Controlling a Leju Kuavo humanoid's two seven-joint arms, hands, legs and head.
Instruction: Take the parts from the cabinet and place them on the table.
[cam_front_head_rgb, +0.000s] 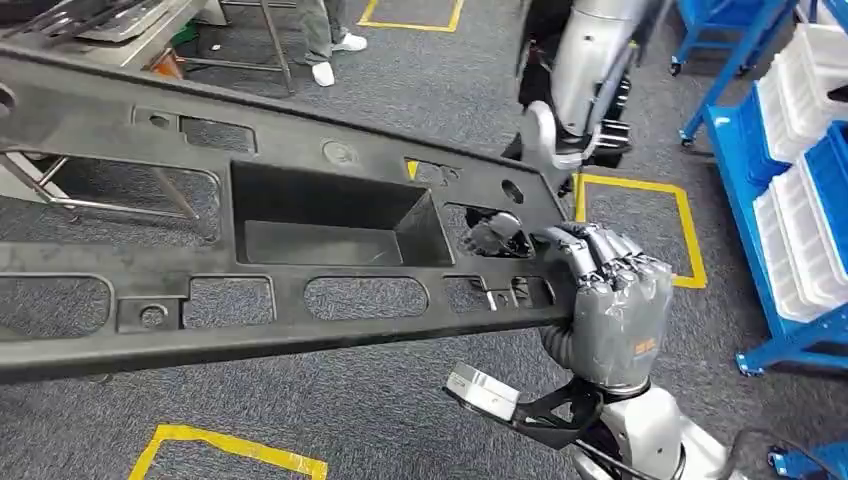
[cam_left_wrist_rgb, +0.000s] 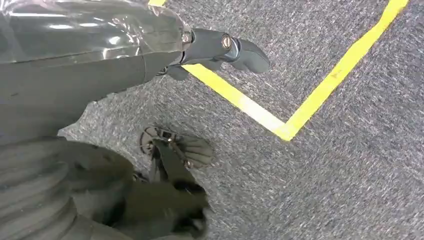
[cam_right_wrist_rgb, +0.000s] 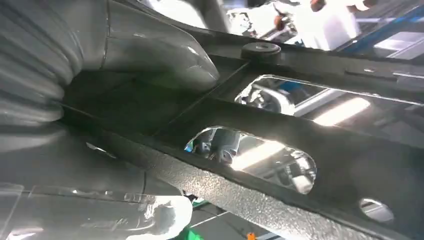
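Over grey carpet | right hand (cam_front_head_rgb: 610, 300) grips long black moulded plastic panel (cam_front_head_rgb: 300, 230) at one end; left hand (cam_left_wrist_rgb: 220, 47) state: open, empty | keep panel level; swing slowly toward counter.

The long part (cam_front_head_rgb: 280, 250) spans the view above the floor (cam_front_head_rgb: 400, 420), shelving (cam_front_head_rgb: 790, 200) at right.

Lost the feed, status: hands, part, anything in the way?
Right hand grips long black panel at its end, carried over carpet. Left hand hangs, open and empty. Second robot and blue racks ahead.
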